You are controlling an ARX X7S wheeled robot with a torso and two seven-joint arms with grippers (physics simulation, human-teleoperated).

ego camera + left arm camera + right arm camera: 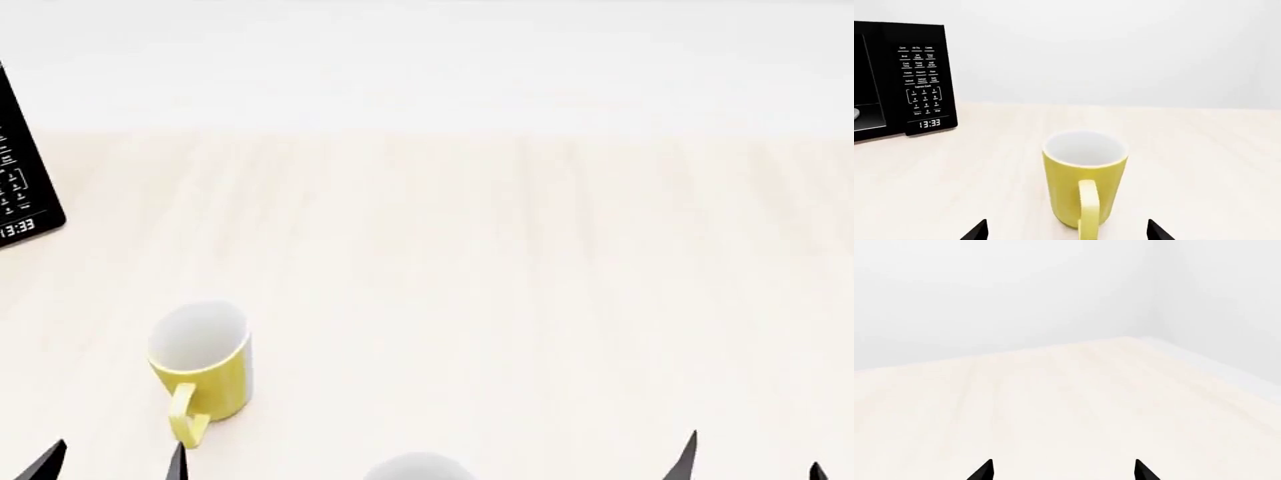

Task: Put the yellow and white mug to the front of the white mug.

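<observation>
The yellow and white mug point(200, 362) stands upright on the pale wooden table point(507, 260) at the left, its yellow handle turned toward me. In the left wrist view the mug point(1084, 175) stands just ahead of my left gripper point(1067, 235), which is open with its black tips wide apart on either side of the handle, not touching it. In the head view the left gripper point(114, 462) shows at the lower left. The white mug point(416, 467) shows only as a rim at the bottom edge. My right gripper point(1063, 472) is open and empty; it also shows in the head view point(754, 460).
A black microwave point(901, 82) with white button labels stands at the table's far left, also in the head view point(24, 180). A white wall runs behind the table. The table's right edge point(1227, 375) shows in the right wrist view.
</observation>
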